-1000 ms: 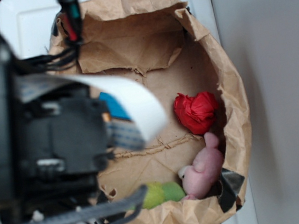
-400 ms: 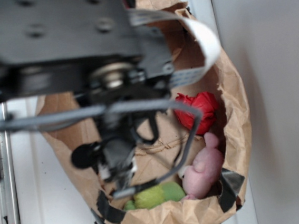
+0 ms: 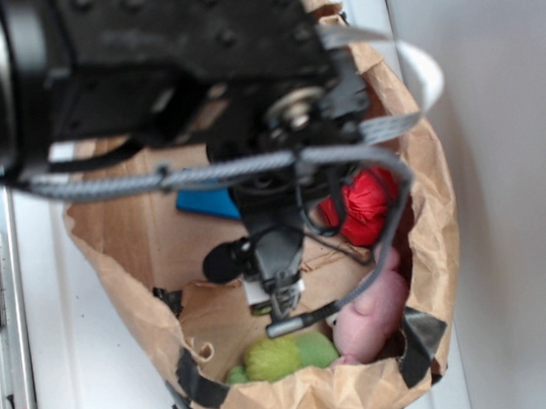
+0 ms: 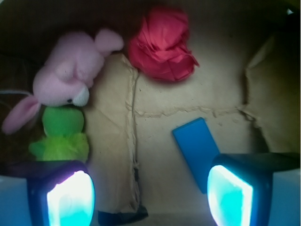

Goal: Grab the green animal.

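The green animal (image 4: 61, 136) lies at the left side of the brown paper bag (image 3: 431, 238) in the wrist view, close to the gripper's left finger (image 4: 66, 193) and just beyond it, with nothing pinched. Touching it on the far side is the pink plush animal (image 4: 68, 75), one long ear hanging down at the left. Right of that, against the far wall of the bag, sits the red cloth ball (image 4: 162, 44). A flat blue piece (image 4: 195, 148) lies on the bag's floor toward the right, just beyond the right finger (image 4: 233, 195). The gripper (image 4: 150, 195) is spread wide, its lit pads well apart. In the exterior view the gripper (image 3: 280, 300) reaches down into the bag just above the green animal (image 3: 278, 357).
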